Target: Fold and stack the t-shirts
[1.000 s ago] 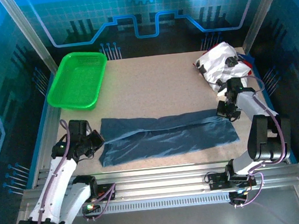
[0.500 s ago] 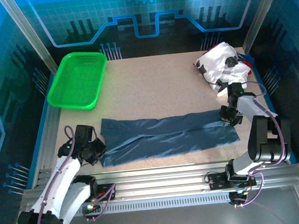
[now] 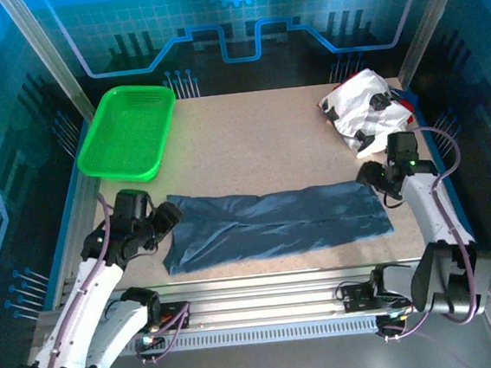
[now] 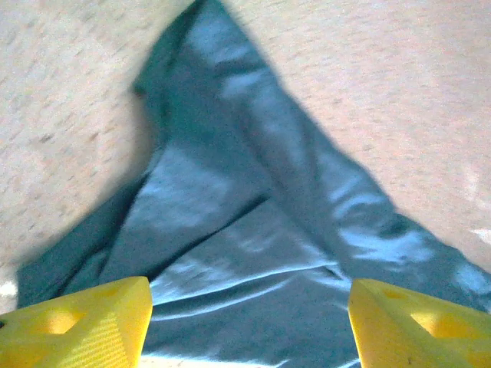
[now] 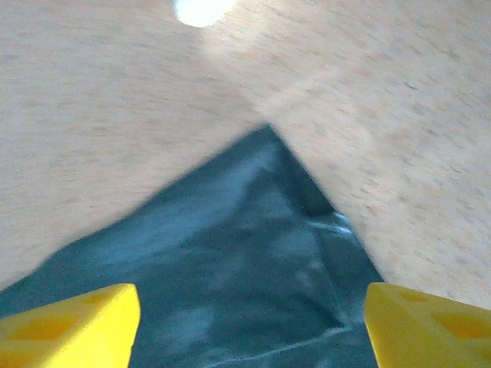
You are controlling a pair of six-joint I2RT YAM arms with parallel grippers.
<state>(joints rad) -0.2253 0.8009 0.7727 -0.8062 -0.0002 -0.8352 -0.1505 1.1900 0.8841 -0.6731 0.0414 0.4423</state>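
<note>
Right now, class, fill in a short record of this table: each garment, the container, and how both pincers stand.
blue garment: dark slate-blue t-shirt, lying as a long flat strip across the near part of the table
other garments: white printed t-shirts, crumpled heap with some red, far right corner
container: green mesh basket, far left
left pincer: open, at the strip's left end
right pincer: open, at the strip's far right corner
stack: not yet begun
</note>
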